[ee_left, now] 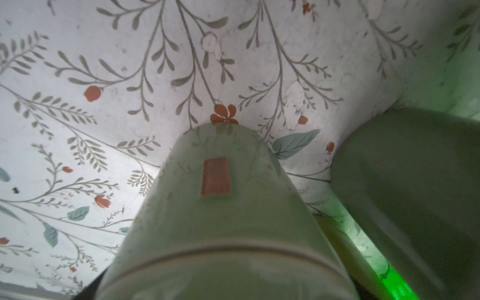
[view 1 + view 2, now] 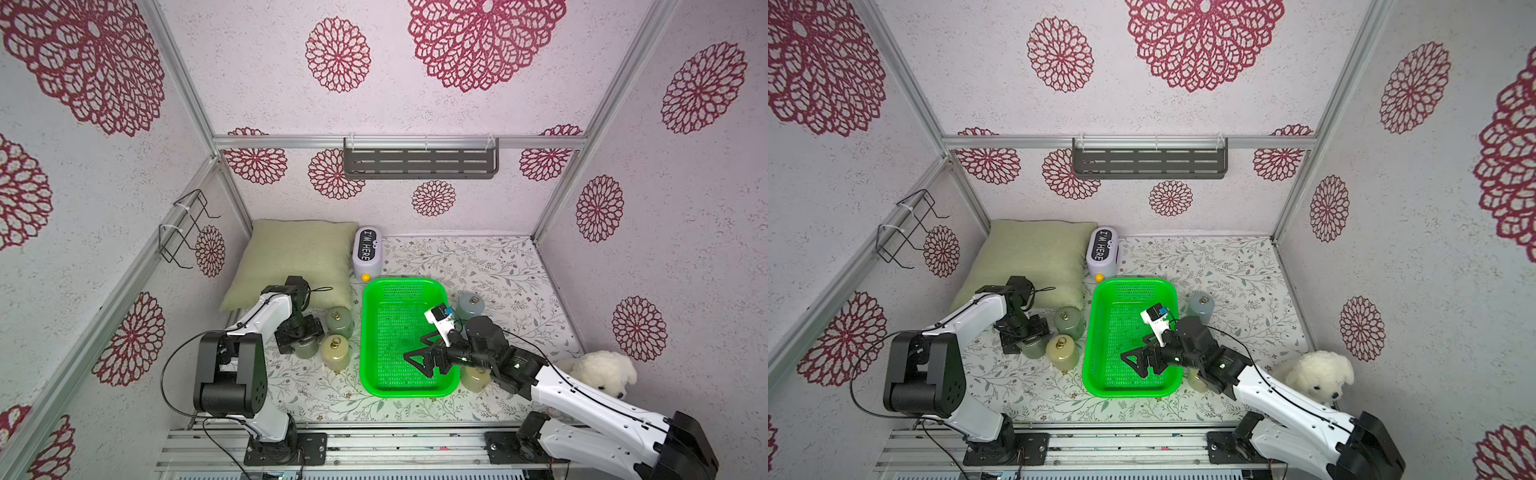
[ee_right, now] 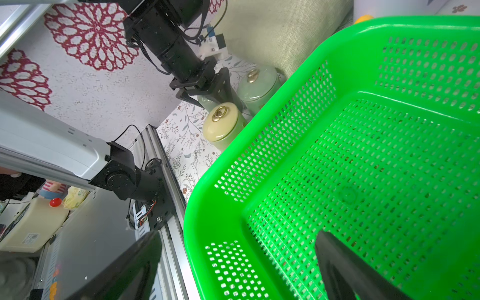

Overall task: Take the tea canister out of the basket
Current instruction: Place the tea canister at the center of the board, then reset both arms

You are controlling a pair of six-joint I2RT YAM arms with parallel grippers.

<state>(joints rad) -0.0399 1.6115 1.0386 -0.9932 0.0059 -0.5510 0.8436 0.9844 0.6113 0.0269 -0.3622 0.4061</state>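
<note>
Glowing green mesh basket [image 2: 367, 340], rounded corners

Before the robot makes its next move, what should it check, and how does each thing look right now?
1. Basket empty: ok, only its bare mesh floor shows.
2. Right gripper free: ok, it is open and holds nothing, over the basket.
3. Left gripper grip: cannot tell. It straddles the pale green canister beside the basket, but its fingers' contact with it is not clear.
4. Canisters outside upright: ok for the yellow canister, the green canister and the grey canister.
5. Fifth canister safe: cannot tell, as it is half hidden under the right arm.
</note>
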